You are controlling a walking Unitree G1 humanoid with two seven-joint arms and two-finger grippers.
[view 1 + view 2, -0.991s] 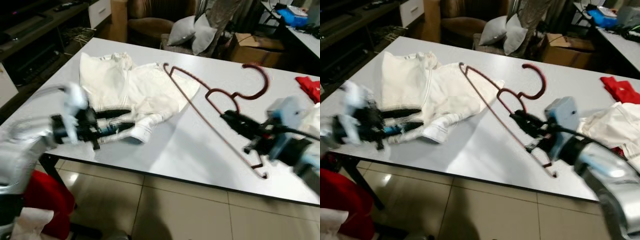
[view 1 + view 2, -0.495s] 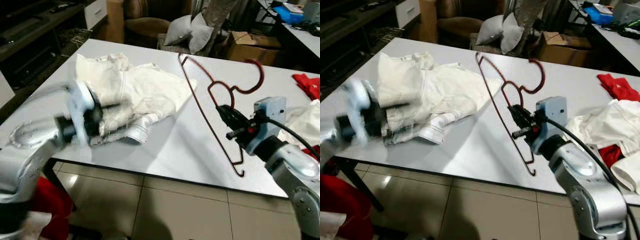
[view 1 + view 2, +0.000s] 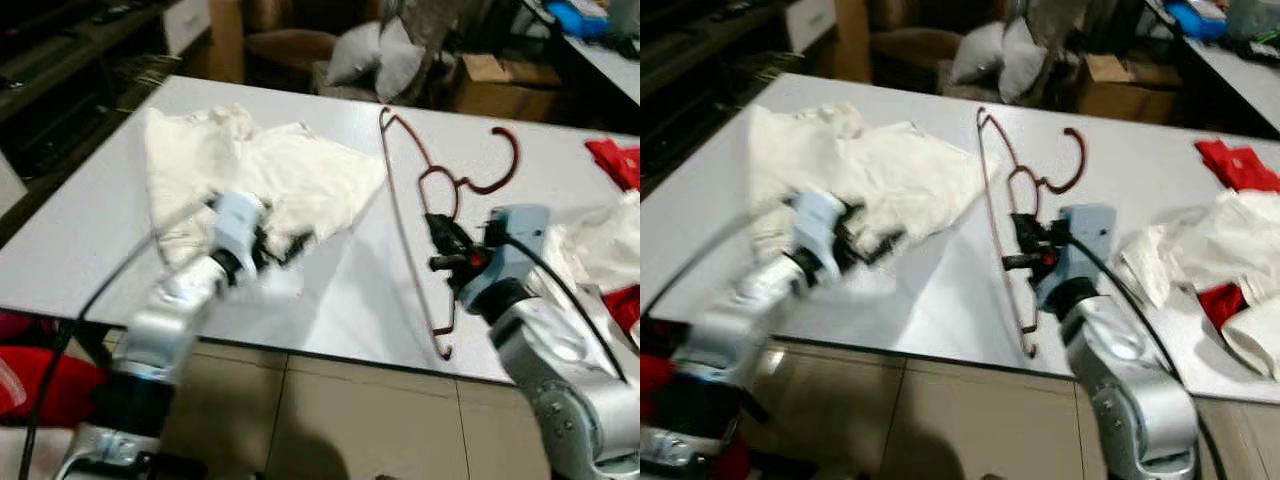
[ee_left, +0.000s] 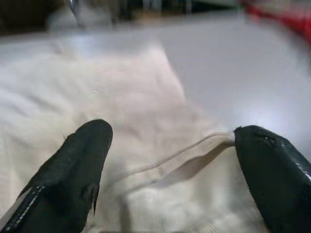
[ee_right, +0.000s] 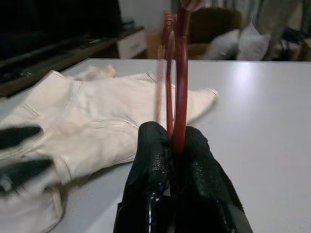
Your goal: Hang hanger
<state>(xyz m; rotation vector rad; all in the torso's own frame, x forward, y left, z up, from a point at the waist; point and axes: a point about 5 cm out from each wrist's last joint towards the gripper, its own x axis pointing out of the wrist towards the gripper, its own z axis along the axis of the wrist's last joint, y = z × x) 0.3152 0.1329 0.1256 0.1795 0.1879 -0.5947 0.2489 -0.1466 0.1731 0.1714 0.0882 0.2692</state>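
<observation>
- The hanger (image 3: 425,200) is a dark red wire one, lying over the right half of the white bench (image 3: 90,230), just right of the shirt.
- Its long bar runs from the far side of the bench toward the near edge; the hook (image 3: 505,165) curls at the far end and opens toward the robot's left.
- The right gripper (image 3: 440,245) is clamped on the hanger near the neck, its black fingers pressed together around the wire; in the right wrist view the red wire (image 5: 177,87) rises straight up from between them.
- A cream shirt (image 3: 270,175) is spread flat on the left half of the bench.
- The left gripper (image 3: 285,245) sits over the near edge of the shirt, fingers (image 4: 73,170) wide apart with a hem of the fabric (image 4: 160,160) between them.
- More white and red clothes (image 3: 1200,260) are heaped at the right edge of the bench.
- A cardboard box (image 3: 505,80) stands on the floor beyond the bench; what it holds cannot be told.
</observation>
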